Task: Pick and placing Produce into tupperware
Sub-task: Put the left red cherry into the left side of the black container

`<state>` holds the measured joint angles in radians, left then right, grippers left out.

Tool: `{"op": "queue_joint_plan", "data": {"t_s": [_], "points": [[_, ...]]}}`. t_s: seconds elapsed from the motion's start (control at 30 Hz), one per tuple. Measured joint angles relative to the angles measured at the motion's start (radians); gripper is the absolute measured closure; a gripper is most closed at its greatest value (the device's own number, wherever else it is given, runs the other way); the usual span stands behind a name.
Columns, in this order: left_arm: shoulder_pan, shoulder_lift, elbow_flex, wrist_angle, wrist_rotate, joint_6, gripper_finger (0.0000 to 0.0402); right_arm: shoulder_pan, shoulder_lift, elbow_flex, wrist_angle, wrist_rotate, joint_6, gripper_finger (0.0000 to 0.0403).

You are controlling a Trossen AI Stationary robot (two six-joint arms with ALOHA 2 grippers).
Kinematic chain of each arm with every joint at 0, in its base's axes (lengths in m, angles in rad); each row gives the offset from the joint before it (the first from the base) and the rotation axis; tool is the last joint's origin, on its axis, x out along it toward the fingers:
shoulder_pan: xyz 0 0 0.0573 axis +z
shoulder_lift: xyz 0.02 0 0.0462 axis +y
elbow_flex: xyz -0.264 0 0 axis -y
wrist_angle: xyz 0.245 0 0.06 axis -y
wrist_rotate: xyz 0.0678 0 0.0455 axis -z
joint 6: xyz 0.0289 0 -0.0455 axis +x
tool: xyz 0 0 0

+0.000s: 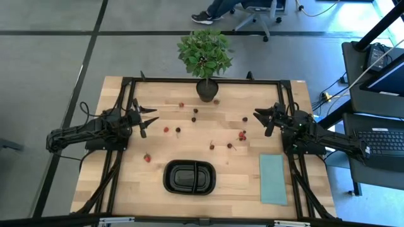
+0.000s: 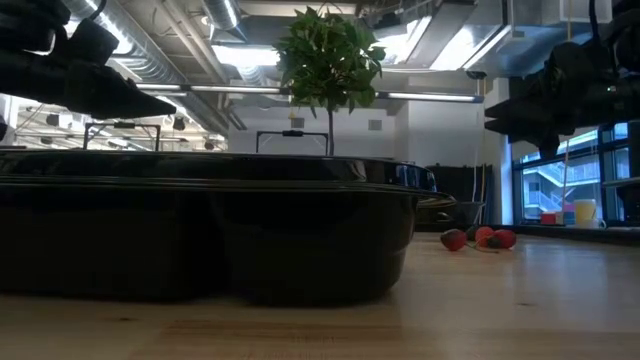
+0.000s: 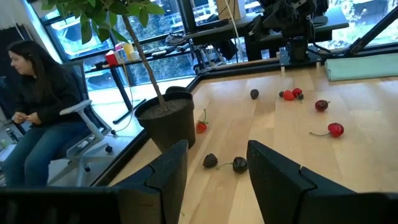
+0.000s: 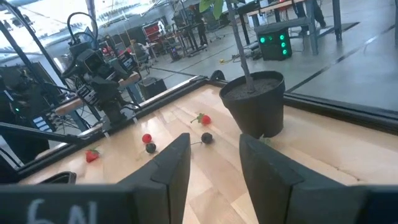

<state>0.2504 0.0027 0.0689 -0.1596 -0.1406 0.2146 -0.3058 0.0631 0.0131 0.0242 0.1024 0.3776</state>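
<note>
Small red and dark maroon fruit pieces lie scattered on the wooden table, among them a red cluster (image 1: 242,135), a dark pair (image 3: 224,163) and a lone red piece (image 1: 147,157). The black oval two-compartment tray (image 1: 189,177) sits near the table's near edge and shows nothing inside it. My left gripper (image 1: 149,118) hovers open over the table's left side, well short of the fruit. My right gripper (image 1: 264,120) hovers open over the right side. Each wrist view shows its own fingers parted: the left gripper (image 3: 214,171), the right gripper (image 4: 214,163).
A potted leafy plant (image 1: 206,58) stands at the middle of the far edge. A pale teal sheet (image 1: 273,178) lies flat near the right near corner. Black frame rails run along the table's sides. A seated person (image 3: 31,118) is beyond the table.
</note>
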Motion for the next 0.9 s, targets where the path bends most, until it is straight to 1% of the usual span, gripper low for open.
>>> {"op": "queue_joint_plan", "data": {"t_s": [0.8,0.9], "points": [[0.000,0.000,0.000,0.001,0.000,-0.003,0.0243,0.000,0.000,0.000,-0.001,0.000,-0.002,0.0262],[0.000,0.000,0.000,0.001,-0.007,-0.013,0.0243,0.000,0.000,0.000,-0.007,-0.029,0.022,0.0262]]}}
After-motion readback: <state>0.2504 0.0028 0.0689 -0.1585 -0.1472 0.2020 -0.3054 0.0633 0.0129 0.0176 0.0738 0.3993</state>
